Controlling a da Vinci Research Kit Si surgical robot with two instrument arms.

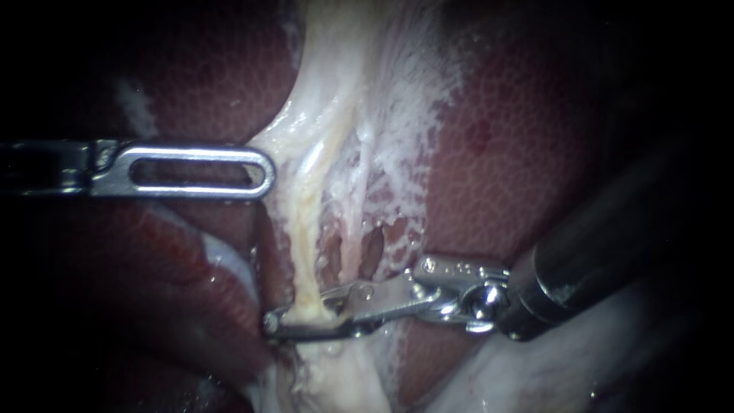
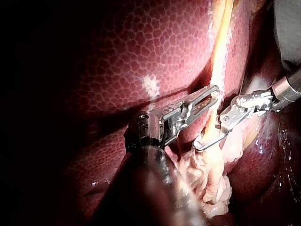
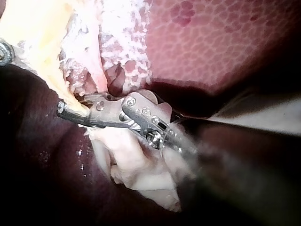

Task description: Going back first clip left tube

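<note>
Down at about 6 o'clock in the endoscope view, the right instrument [image 1: 290,321] is sitting across the left tube [image 1: 306,252]. Its jaws are clamping the tube from both sides, with the tips meeting just past it toward 7 o'clock. I'm not making out a clip separate from the jaws, so I'm not calling that one. Over at 9 o'clock the left instrument [image 1: 256,170] is lying flat with its jaws together, tip gripping the edge of the pale tissue [image 1: 397,115] beside the tube. I'm seeing it pinching that tissue and holding it out to the left.

For backing out, I'm thinking the trick is letting the jaws come fully apart first. Then it's sliding straight back along the shaft toward 2 o'clock, so nothing is hooking or tugging. Pulling out half-closed is what I'm worrying about, since a strand this thin is probably tearing easily.

The tube itself is looking like a slim, wet, yellowish-cream cord running from 12 o'clock down to 6 o'clock. It's sitting fairly taut above the jaws. Webby white tissue with small holes is lying on its 3 o'clock side, and mottled dark red liver [image 1: 497,176] is showing on both sides.
</note>
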